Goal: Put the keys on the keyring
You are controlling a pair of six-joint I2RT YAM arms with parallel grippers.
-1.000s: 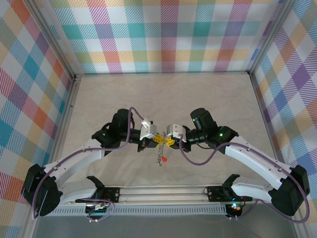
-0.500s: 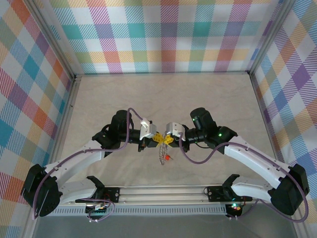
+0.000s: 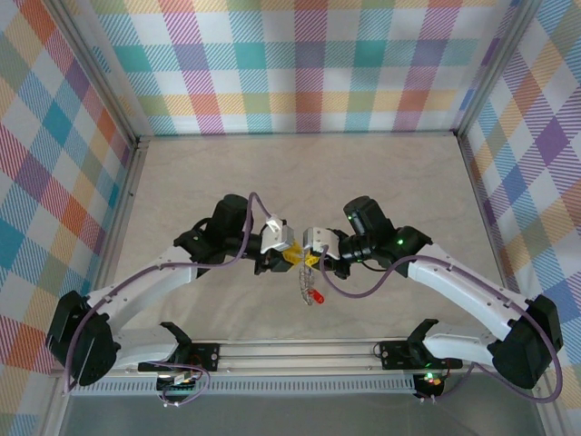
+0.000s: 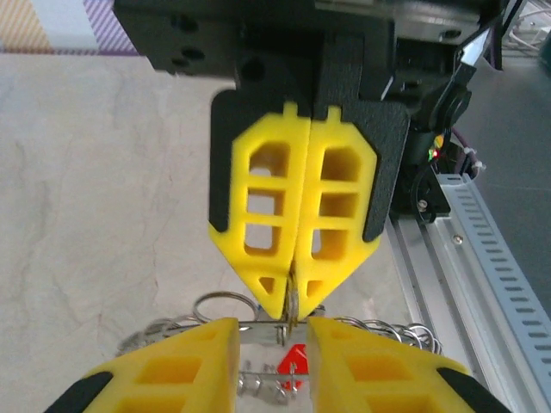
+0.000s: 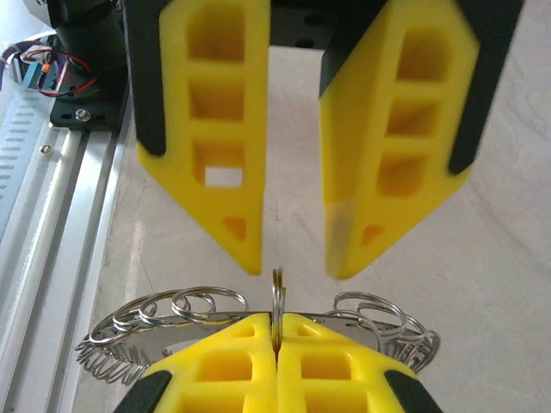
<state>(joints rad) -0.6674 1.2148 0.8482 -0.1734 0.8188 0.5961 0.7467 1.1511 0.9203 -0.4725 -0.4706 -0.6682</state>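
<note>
Two grippers meet over the middle of the table (image 3: 300, 173), nearer its near edge. The right gripper (image 4: 293, 303) is pinched closed on the one keyring (image 5: 277, 280); the left gripper (image 5: 294, 262) faces it with fingers apart, holding nothing. Metal rings (image 5: 108, 357) bunch either side of the pinch with one red piece (image 4: 294, 357); too tangled to count, likely over ten.
</note>
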